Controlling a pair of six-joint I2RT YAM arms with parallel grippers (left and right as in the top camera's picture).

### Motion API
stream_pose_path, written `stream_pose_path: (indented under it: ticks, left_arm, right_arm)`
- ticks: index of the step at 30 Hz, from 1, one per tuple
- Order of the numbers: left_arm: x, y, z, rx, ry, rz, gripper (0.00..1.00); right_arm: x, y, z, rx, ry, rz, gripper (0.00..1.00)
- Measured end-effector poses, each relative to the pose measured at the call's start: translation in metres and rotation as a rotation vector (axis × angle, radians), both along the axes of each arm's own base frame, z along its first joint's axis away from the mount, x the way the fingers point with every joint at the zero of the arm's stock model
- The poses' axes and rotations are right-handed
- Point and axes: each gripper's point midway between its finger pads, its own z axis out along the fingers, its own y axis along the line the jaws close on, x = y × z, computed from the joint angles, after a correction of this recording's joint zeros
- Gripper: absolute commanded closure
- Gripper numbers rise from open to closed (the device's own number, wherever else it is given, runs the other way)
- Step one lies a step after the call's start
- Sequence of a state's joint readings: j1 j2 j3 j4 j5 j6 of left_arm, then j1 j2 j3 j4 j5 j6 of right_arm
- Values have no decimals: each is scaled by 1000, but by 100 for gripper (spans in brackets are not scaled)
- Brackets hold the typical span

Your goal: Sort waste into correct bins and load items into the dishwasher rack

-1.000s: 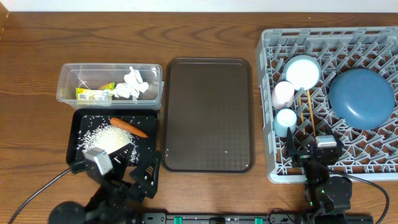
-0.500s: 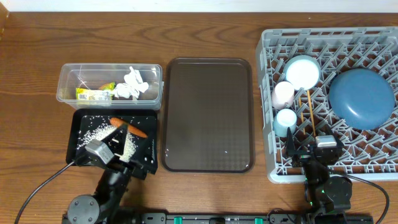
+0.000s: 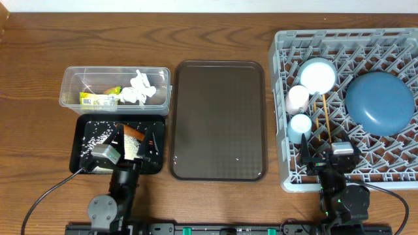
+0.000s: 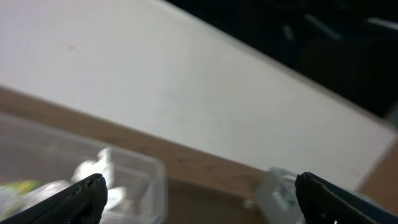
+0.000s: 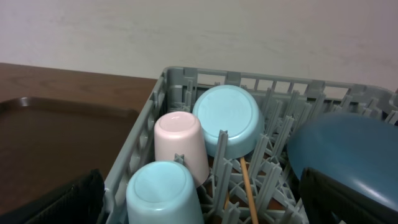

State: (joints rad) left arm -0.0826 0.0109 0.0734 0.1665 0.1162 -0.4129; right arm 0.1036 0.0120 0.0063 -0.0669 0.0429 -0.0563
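The clear container (image 3: 116, 88) holds the white tissue (image 3: 138, 88) and the yellow-green wrapper (image 3: 99, 98). The black tray (image 3: 85, 130) holds rice (image 3: 96, 132); the carrot (image 3: 134, 134) shows partly between the fingers of my left gripper (image 3: 134, 140), which is open and empty above it. In the left wrist view the gripper (image 4: 199, 199) points at the wall. The grey rack (image 3: 392, 39) holds the dark blue plate (image 3: 380, 103), bowl (image 3: 318, 75), pink cup (image 3: 297, 98), light blue cup (image 3: 300, 125) and chopsticks (image 3: 321, 111). My right gripper (image 3: 330, 153) is open and empty at the rack's front edge.
The dark brown serving tray (image 3: 219, 117) lies between the bins and the rack with nothing on it. The right wrist view shows the pink cup (image 5: 180, 143), light blue cup (image 5: 165, 193), bowl (image 5: 227, 118) and plate (image 5: 348, 155) close ahead.
My left gripper has stayed above the black tray and tilted up toward the wall. The right arm has not moved.
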Motion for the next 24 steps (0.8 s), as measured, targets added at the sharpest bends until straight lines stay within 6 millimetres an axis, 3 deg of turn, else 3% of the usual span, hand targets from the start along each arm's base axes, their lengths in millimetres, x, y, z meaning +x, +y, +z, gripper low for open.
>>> stream_pose_path:
  ticks: [8, 17, 24]
  left_arm:
    - [8, 17, -42, 125, 93, 112, 2]
    - [7, 10, -72, 428, 177, 71, 2]
    - [7, 8, -75, 557, 173, 63, 2]
  right_arm:
    - [0, 0, 0, 0, 0, 0, 1]
    - [0, 0, 0, 0, 0, 0, 1]
    - [0, 0, 0, 0, 0, 0, 1]
